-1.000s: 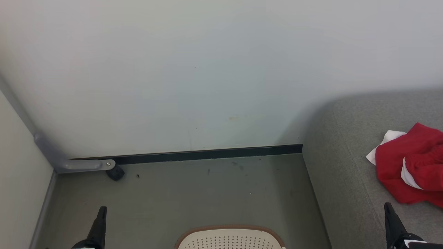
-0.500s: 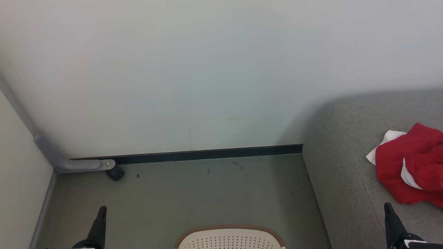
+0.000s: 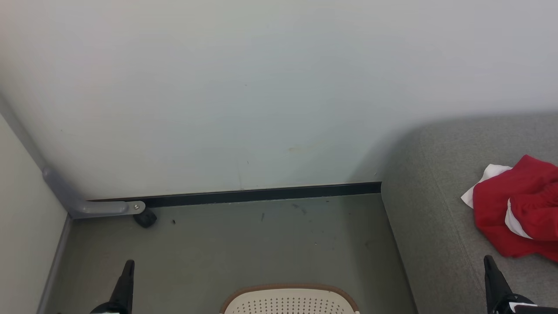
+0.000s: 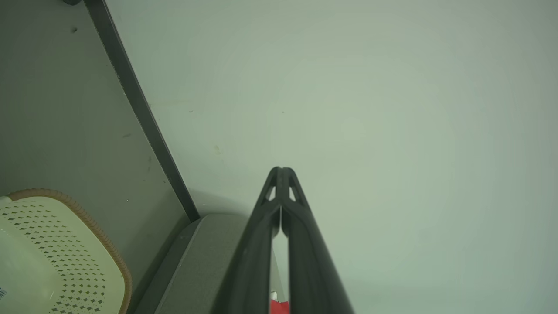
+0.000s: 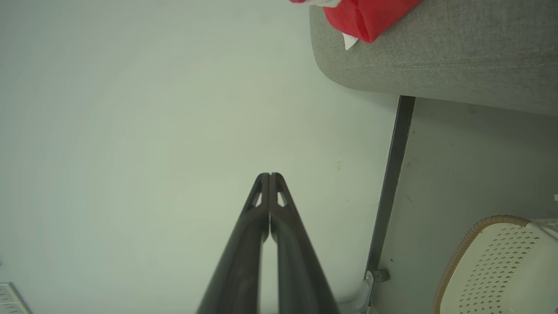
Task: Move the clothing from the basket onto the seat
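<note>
Red clothing [image 3: 518, 213] with white trim lies bunched on the grey seat [image 3: 436, 196] at the right; the right wrist view shows the clothing [image 5: 366, 17] on the seat [image 5: 436, 65] at its top. The cream basket [image 3: 290, 300] with a brown rim pokes up at the bottom centre; only part of its inside is in view. It also appears as the basket [image 4: 52, 257] and the basket [image 5: 492, 270] in the wrist views. My left gripper [image 3: 128, 264] is shut at lower left, fingertips together [image 4: 281, 170]. My right gripper [image 3: 487, 260] is shut over the seat's front, holding nothing [image 5: 269, 175].
A pale wall [image 3: 261, 96] with a dark skirting strip [image 3: 261, 194] stands close ahead. A grey pipe bracket [image 3: 96, 207] and a small dark wheel [image 3: 145, 217] sit in the left corner. Grey floor [image 3: 261, 244] lies between wall and basket.
</note>
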You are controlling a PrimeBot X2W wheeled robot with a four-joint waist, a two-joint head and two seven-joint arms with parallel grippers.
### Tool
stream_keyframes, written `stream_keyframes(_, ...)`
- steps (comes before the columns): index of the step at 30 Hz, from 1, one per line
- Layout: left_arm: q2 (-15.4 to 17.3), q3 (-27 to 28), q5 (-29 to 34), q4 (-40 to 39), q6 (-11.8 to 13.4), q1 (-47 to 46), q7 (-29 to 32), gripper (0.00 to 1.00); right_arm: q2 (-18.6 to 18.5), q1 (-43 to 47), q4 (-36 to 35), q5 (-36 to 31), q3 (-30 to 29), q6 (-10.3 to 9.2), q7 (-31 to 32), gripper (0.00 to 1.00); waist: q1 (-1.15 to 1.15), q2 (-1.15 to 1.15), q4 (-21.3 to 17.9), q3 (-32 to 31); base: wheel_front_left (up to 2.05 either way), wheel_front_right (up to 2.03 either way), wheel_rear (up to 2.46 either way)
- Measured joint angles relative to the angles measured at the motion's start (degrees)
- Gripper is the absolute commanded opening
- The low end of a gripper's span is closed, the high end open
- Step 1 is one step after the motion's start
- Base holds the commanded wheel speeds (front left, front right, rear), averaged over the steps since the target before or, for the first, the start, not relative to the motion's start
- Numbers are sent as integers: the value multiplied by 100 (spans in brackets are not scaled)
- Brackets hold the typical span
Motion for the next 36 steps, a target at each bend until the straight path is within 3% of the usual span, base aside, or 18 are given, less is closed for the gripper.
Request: stream_keyframes(36, -1, -1, 0, 1, 0, 0, 0, 0, 1, 0, -1, 1, 1, 0, -1, 0, 0, 0, 0, 1, 0, 0, 0)
